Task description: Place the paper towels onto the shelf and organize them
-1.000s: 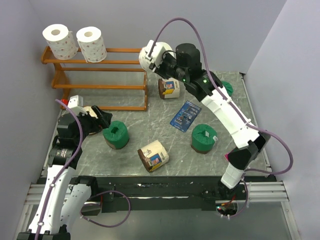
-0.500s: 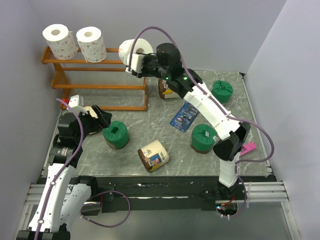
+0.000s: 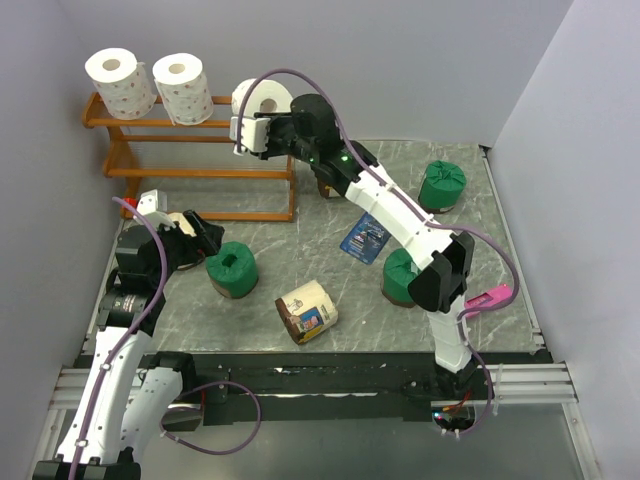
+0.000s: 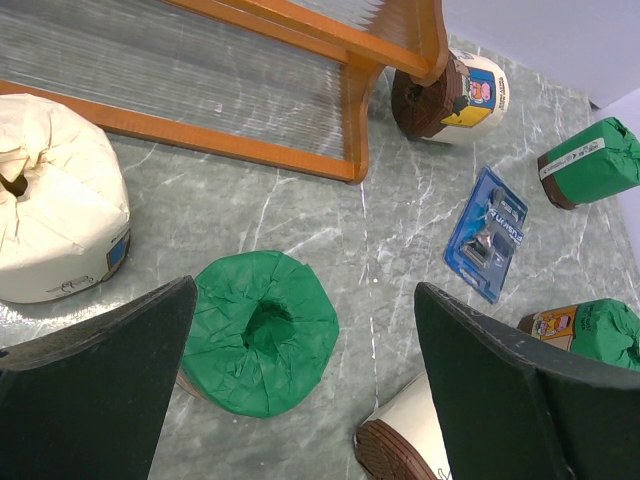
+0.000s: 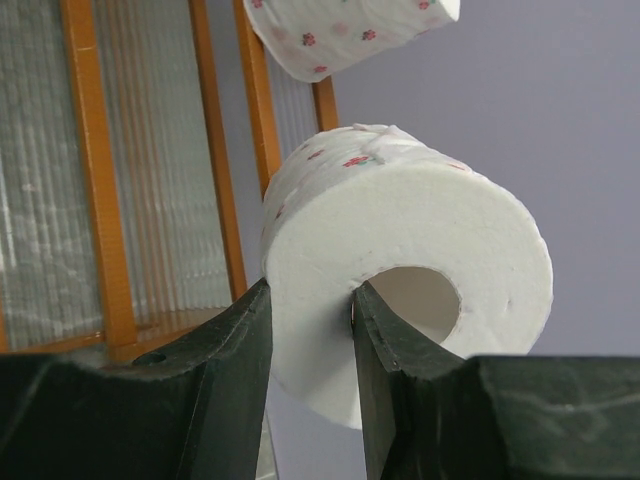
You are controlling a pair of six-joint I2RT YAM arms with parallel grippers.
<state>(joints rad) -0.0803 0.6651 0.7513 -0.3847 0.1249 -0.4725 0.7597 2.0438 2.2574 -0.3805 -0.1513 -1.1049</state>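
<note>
- Blue packet [image 3: 366, 238]: flat on the table [image 3: 300, 255], printed face up. It lies to the right of the left claw [image 3: 205, 240], well apart from it. From the wrist it sits ahead of that claw, beyond its right finger. It is far from the right claw [image 3: 250, 125], toward the near edge.
- Pink item [image 3: 490, 296]: small, by the table's right side, far from both claws, partly hidden.
- Table: grey-green marbled top, under the left claw.
- Wall [image 3: 400, 60]: plain pale lilac, behind the right claw.
</note>
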